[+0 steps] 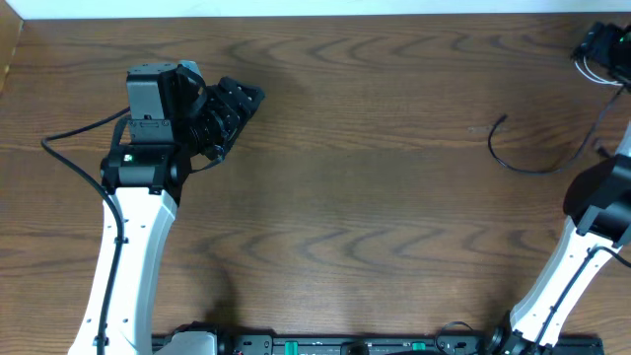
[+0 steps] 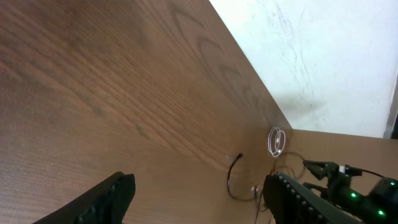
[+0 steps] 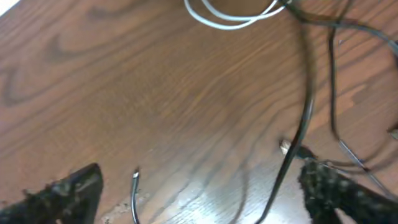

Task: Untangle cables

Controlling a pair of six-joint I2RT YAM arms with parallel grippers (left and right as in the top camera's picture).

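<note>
A thin black cable (image 1: 523, 163) lies in a curve on the wooden table at the far right, one plug end pointing up. White cable loops (image 1: 590, 67) lie by my right gripper (image 1: 599, 44) at the top right corner. In the right wrist view my right gripper (image 3: 199, 196) is open over the table. A black cable (image 3: 303, 118) runs down between its fingers, close to the right finger. The same black cable's plug end (image 3: 134, 186) lies near the left finger, and a white cable (image 3: 227, 17) curves at the top. My left gripper (image 1: 237, 106) is open and empty, far from the cables.
The left wrist view (image 2: 199, 202) shows the black cable (image 2: 231, 180), a white coil (image 2: 277, 142) and the right arm's gripper (image 2: 348, 180) far off by the table's back edge and white wall. Thicker black cords (image 1: 74, 133) run along the left arm.
</note>
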